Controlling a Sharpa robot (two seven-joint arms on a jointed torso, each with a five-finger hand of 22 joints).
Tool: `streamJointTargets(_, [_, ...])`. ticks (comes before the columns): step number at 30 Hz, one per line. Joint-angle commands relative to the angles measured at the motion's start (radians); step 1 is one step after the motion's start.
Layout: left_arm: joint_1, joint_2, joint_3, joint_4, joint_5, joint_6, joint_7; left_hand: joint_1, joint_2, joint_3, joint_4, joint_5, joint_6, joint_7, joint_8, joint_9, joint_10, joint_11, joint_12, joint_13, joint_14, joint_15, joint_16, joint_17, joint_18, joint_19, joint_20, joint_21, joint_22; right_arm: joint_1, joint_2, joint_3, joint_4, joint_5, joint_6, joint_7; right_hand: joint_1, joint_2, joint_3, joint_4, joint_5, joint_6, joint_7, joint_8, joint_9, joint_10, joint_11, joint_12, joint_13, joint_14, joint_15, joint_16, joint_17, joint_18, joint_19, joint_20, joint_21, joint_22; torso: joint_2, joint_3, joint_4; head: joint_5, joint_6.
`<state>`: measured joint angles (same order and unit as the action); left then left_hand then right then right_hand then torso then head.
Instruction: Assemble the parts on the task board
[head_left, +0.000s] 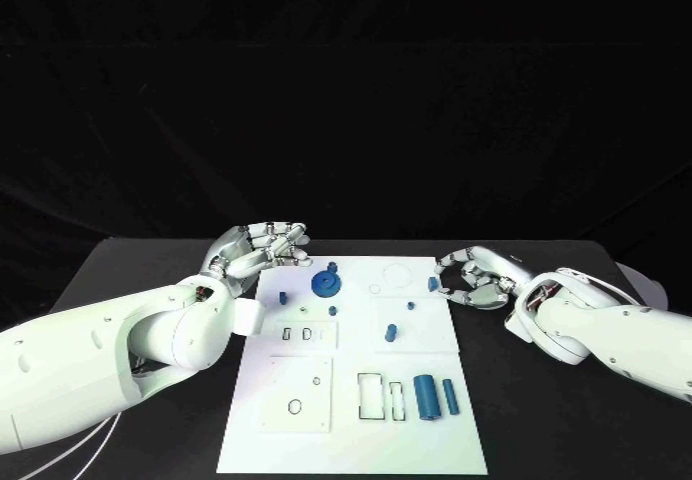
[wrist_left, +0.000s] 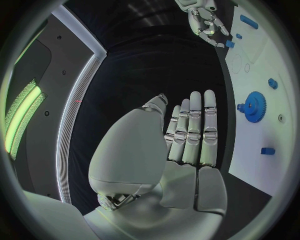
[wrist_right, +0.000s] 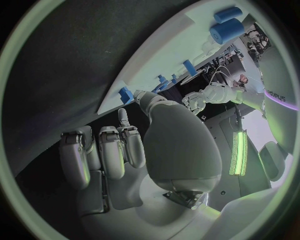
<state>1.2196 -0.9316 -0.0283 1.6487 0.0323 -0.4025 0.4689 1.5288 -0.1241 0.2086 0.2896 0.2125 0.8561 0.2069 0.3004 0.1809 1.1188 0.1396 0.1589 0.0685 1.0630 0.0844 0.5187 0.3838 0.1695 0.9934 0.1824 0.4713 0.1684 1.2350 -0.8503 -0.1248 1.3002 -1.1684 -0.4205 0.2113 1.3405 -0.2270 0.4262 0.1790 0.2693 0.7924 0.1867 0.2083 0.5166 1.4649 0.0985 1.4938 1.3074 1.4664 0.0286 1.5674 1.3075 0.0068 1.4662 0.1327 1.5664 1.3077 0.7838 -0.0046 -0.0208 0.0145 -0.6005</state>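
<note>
I have the black table (head_left: 144, 262) in front of me with the white board (head_left: 361, 430) lying down its middle. My left hand (head_left: 264, 250) hovers off the board's far left corner, fingers straight and pressed side by side, holding nothing. My right hand (head_left: 476, 275) sits at the board's far right edge with fingers loosely curled and apart; I cannot tell whether its thumb touches the small blue peg (head_left: 433, 284) just beside it.

On the board, the blue gear (head_left: 327, 286) stands near the far left, close to my left hand. Two blue cylinders lie at the near right, the thicker one (head_left: 427, 396) just beside the thinner one (head_left: 450, 397). A small blue block (head_left: 283, 296) sits left of the gear.

I judge these parts to be light, stiff plastic and rather slick. I would pinch the gear by its rim, and each cylinder across its middle.
</note>
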Motion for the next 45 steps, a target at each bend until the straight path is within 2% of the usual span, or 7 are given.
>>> streamJointTargets(1, [0.001, 0.002, 0.001, 0.001, -0.004, 0.021, 0.004, 0.003, -0.004, 0.005, -0.002, -0.003, -0.002, 0.005, -0.007, -0.001, 0.003, 0.003, -0.007, 0.001, -0.006, -0.002, 0.006, 0.001, 0.012, 0.002, 0.001, 0.004, 0.001, -0.002, 0.009, 0.000, -0.010, 0.006, 0.021, -0.030, 0.006, 0.003, -0.001, -0.004, 0.004, -0.005, 0.004, -0.005, -0.002, -0.002, 0.008, -0.003, 0.150, 0.104, 0.005, 0.003, 0.263, -0.007, 0.105, 0.005, 0.004, 0.263, 0.004, 0.0031, 0.0008, 0.001, 0.002])
streamJointTargets(2, [0.001, 0.002, 0.001, 0.001, -0.004, 0.021, 0.004, 0.003, -0.004, 0.005, -0.002, -0.003, -0.002, 0.005, -0.007, -0.001, 0.003, 0.003, -0.007, 0.001, -0.006, -0.002, 0.006, 0.001, 0.012, 0.002, 0.001, 0.004, 0.001, -0.002, 0.011, 0.000, -0.011, 0.005, 0.021, -0.031, 0.006, 0.003, -0.001, -0.004, 0.004, -0.005, 0.004, -0.005, -0.002, -0.002, 0.008, -0.003, 0.150, 0.104, 0.005, 0.003, 0.263, -0.007, 0.105, 0.005, 0.004, 0.263, 0.003, 0.0024, 0.0002, 0.002, 0.001])
streamJointTargets(6, [0.001, 0.002, 0.001, 0.002, -0.004, 0.021, 0.004, 0.003, -0.004, 0.005, -0.002, -0.003, -0.002, 0.005, -0.007, -0.001, 0.003, 0.003, -0.007, 0.001, -0.006, -0.002, 0.006, 0.001, 0.012, 0.002, 0.001, 0.004, 0.001, -0.003, 0.021, 0.000, -0.015, 0.004, 0.019, -0.035, 0.006, 0.003, -0.001, -0.004, 0.004, -0.006, 0.004, -0.006, -0.002, -0.002, 0.008, -0.003, 0.150, 0.104, 0.005, 0.003, 0.263, -0.007, 0.105, 0.005, 0.004, 0.263, 0.003, 0.0040, -0.0016, 0.004, -0.001])
streamJointTargets(13, [0.001, 0.001, 0.001, 0.002, -0.004, 0.023, 0.002, 0.003, -0.004, 0.005, -0.002, -0.003, -0.002, 0.005, -0.007, -0.001, 0.003, 0.003, -0.007, 0.001, -0.006, -0.002, 0.006, 0.001, 0.012, 0.002, 0.001, 0.004, 0.001, -0.003, 0.032, 0.001, -0.025, 0.001, 0.014, -0.042, 0.009, 0.011, 0.004, -0.006, 0.001, -0.003, 0.006, -0.009, -0.002, 0.001, 0.009, -0.001, 0.153, 0.104, 0.006, 0.003, 0.263, -0.007, 0.105, 0.007, 0.004, 0.263, 0.002, 0.0022, 0.0003, 0.002, -0.002])
streamJointTargets(17, [0.001, 0.001, 0.001, 0.002, -0.004, 0.023, 0.001, 0.003, -0.006, 0.008, -0.001, -0.004, -0.001, 0.004, -0.007, -0.001, 0.004, 0.003, -0.008, 0.001, -0.008, -0.002, 0.007, 0.003, 0.012, 0.002, 0.001, 0.005, 0.001, -0.003, 0.036, 0.001, -0.027, 0.001, 0.013, -0.043, 0.011, 0.015, 0.007, -0.008, -0.001, 0.004, 0.005, -0.008, 0.000, 0.004, 0.010, 0.001, 0.156, 0.104, 0.007, 0.003, 0.263, -0.007, 0.105, 0.008, 0.004, 0.263, 0.002, 0.0018, -0.0007, 0.003, -0.002])
streamJointTargets(27, [0.001, -0.001, 0.001, 0.003, -0.004, 0.023, 0.000, 0.003, -0.006, 0.008, -0.001, -0.004, -0.001, 0.004, -0.007, -0.001, 0.004, 0.003, -0.008, 0.001, -0.008, -0.002, 0.007, 0.003, 0.012, 0.002, 0.001, 0.005, 0.001, -0.003, 0.047, 0.001, -0.027, -0.003, 0.016, -0.042, 0.015, 0.032, 0.020, -0.016, -0.012, 0.063, -0.006, 0.013, 0.011, 0.016, 0.001, 0.011, 0.168, 0.104, 0.002, 0.003, 0.263, -0.007, 0.105, 0.006, 0.004, 0.263, 0.002, 0.0025, -0.0003, 0.004, -0.004])
streamJointTargets(45, [0.001, -0.003, 0.001, 0.004, -0.004, 0.022, -0.001, 0.003, -0.006, 0.008, -0.001, -0.004, -0.001, 0.004, -0.007, -0.001, 0.004, 0.003, -0.008, 0.001, -0.008, -0.002, 0.007, 0.003, 0.012, 0.002, 0.001, 0.005, 0.001, -0.002, 0.055, 0.001, -0.036, -0.011, 0.025, -0.053, 0.015, 0.035, 0.023, -0.018, -0.014, 0.070, -0.008, 0.015, 0.012, 0.019, -0.001, 0.013, 0.170, 0.104, -0.001, 0.003, 0.263, -0.007, 0.105, 0.004, 0.004, 0.263, 0.002, 0.0041, -0.0008, 0.006, -0.008])
